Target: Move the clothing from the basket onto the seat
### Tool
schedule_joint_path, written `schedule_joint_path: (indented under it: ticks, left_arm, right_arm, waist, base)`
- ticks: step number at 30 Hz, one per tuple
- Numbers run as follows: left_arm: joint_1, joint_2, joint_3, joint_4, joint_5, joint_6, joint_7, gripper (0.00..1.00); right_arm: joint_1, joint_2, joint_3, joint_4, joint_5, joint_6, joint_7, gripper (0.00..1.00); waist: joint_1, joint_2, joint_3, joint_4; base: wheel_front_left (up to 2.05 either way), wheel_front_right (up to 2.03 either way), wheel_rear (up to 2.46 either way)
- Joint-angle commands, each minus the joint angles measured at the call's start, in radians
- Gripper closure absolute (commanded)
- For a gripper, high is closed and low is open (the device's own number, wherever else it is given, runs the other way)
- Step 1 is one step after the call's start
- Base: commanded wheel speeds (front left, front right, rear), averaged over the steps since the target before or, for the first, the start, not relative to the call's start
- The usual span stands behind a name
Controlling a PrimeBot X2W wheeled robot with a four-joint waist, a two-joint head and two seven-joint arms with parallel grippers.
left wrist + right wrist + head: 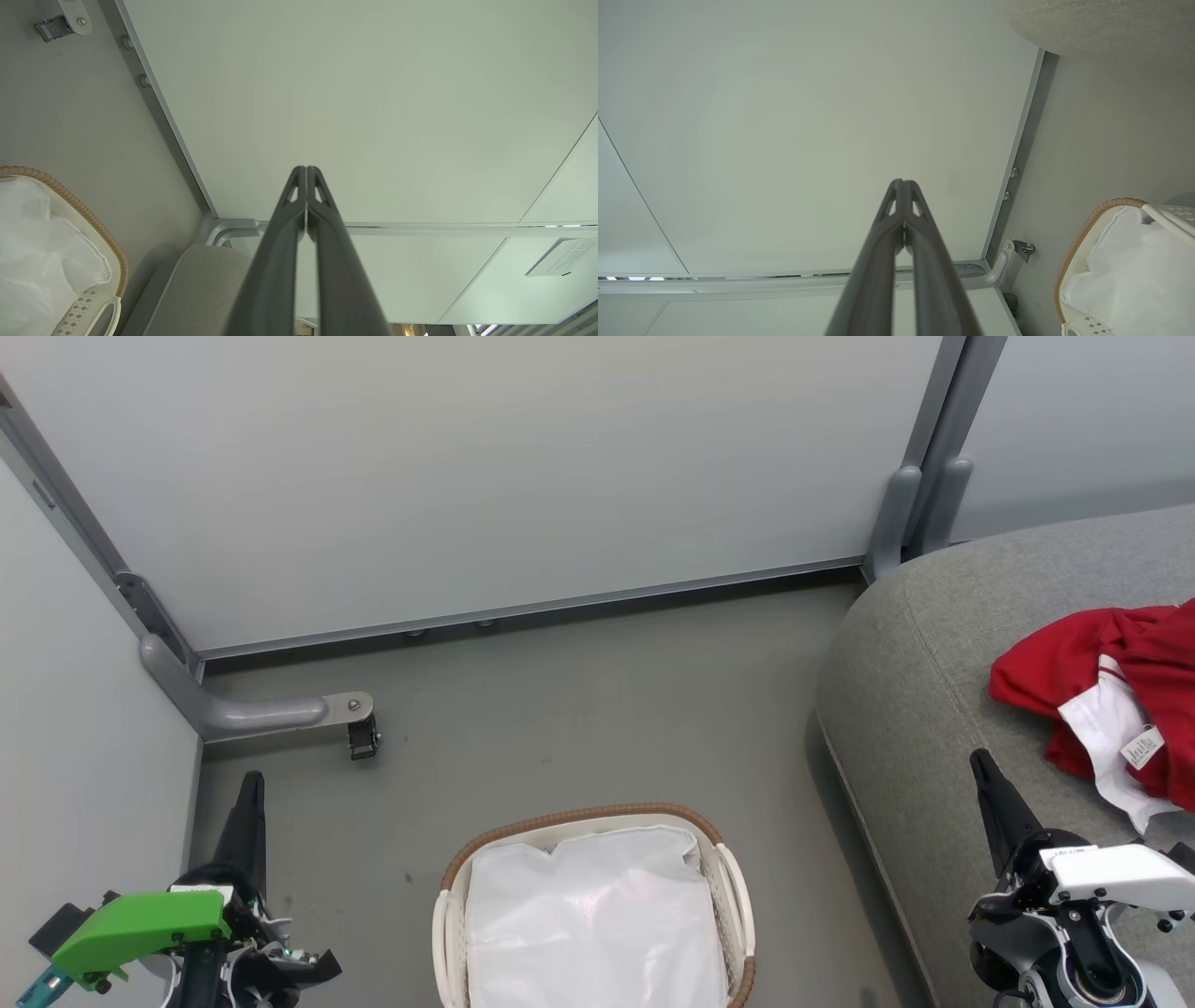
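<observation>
Lying crumpled on the grey seat (924,663) at about 3 o'clock in the head view, the red and white clothing (1102,681) looks delivered. The basket (579,814) sits on the floor at 6 o'clock, with a white liner (597,915) inside. Its near end is cut off, so a leftover garment cannot be ruled out. Otherwise the task appears done. The left gripper (250,779) at 8 o'clock and the right gripper (982,763) at 4 o'clock both have their fingers pressed together, carrying nothing.

Dark tapered jaws, green cover (140,924), white housing (1120,873)
</observation>
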Motion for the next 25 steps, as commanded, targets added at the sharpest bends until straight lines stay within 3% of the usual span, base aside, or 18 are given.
schedule_joint_path:
  ticks: [1, 25]
  left_arm:
    - [-0.012, 0.007, 0.002, -0.001, -0.004, -0.005, 0.003, 1.0]
    - [-0.012, 0.007, 0.002, -0.001, -0.004, -0.005, 0.003, 1.0]
  right_arm:
    - [0.011, -0.006, -0.001, -0.003, 0.003, 0.0, 0.001, 1.0]
    - [0.011, -0.006, -0.001, -0.003, 0.003, 0.0, 0.001, 1.0]
  waist:
    - [0.0, -0.0001, 0.0, 0.0]
    - [0.0, -0.0001, 0.0, 0.0]
  base:
    - [0.0, 0.0, 0.0]
    - [0.0, 0.0, 0.0]
